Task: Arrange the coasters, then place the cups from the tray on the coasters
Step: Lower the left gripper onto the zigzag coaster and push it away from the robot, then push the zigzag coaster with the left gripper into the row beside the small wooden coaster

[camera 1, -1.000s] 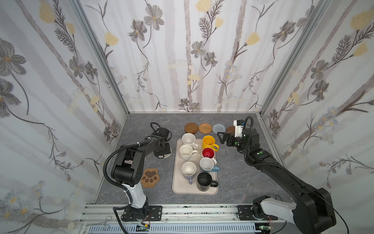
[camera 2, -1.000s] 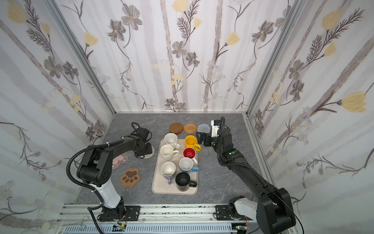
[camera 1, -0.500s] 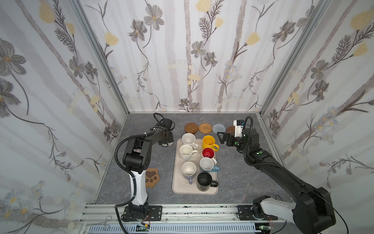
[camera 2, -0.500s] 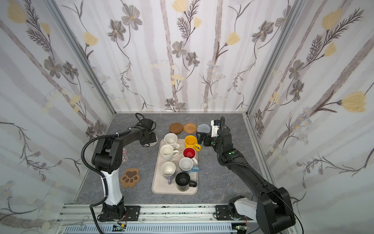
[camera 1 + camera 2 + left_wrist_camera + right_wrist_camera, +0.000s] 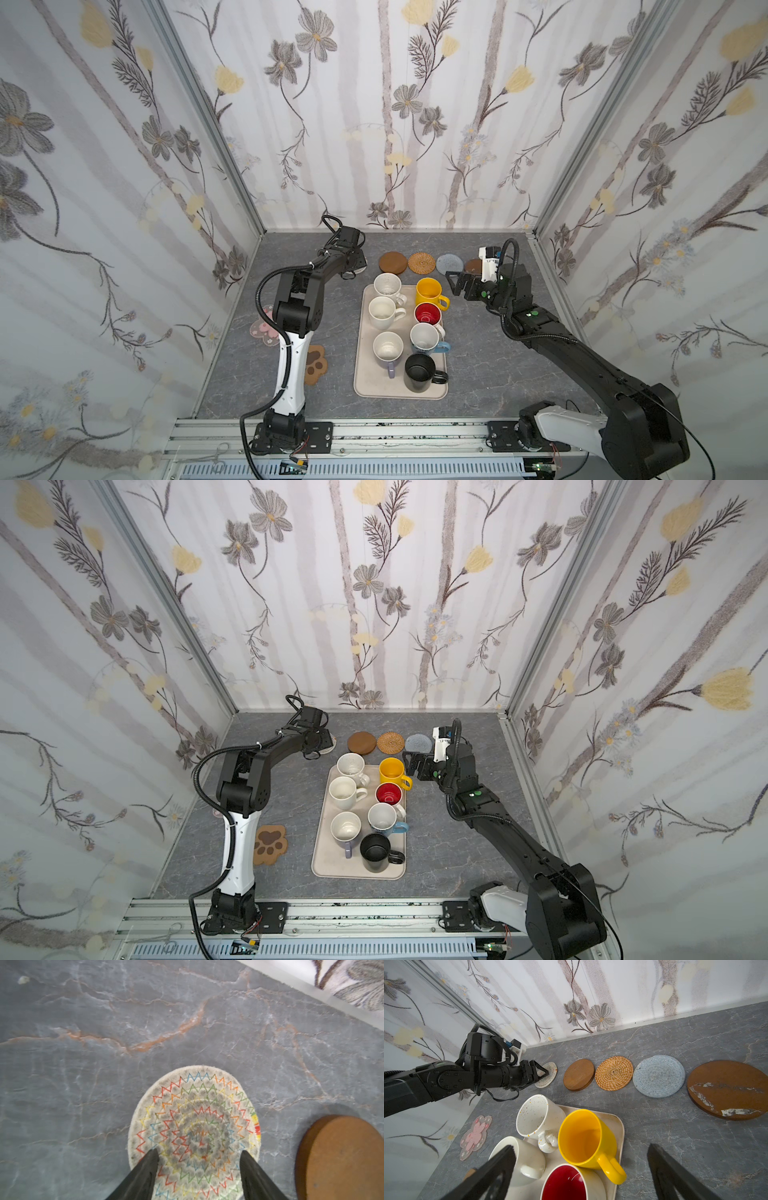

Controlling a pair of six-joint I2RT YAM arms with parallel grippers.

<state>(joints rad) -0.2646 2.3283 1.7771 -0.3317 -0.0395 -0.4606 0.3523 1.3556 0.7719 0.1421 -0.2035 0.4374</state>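
My left gripper (image 5: 199, 1151) hangs open over the whitish crocheted coaster (image 5: 195, 1118), which lies flat at the left end of the back row (image 5: 360, 269). Beside it lie the wooden disc (image 5: 392, 262), the rattan disc (image 5: 421, 262), the grey-blue round (image 5: 449, 262) and the amber disc (image 5: 726, 1088). The pink flower (image 5: 262, 330) and the paw (image 5: 314, 363) lie by the left arm. Several cups stand on the tray (image 5: 365, 386), among them the yellow one (image 5: 429, 291). Right of it my right gripper (image 5: 454, 283) hovers open and empty.
The back wall runs close behind the coaster row. The left arm's upright link (image 5: 291, 357) partly covers the pink flower and the paw. A black mug (image 5: 419, 371) stands at the tray's near end. Bare table lies right of the tray.
The left gripper has carried the whitish coaster from beside the tray toward the back wall, left of the wooden disc, and its jaws have widened. The right arm has not moved.
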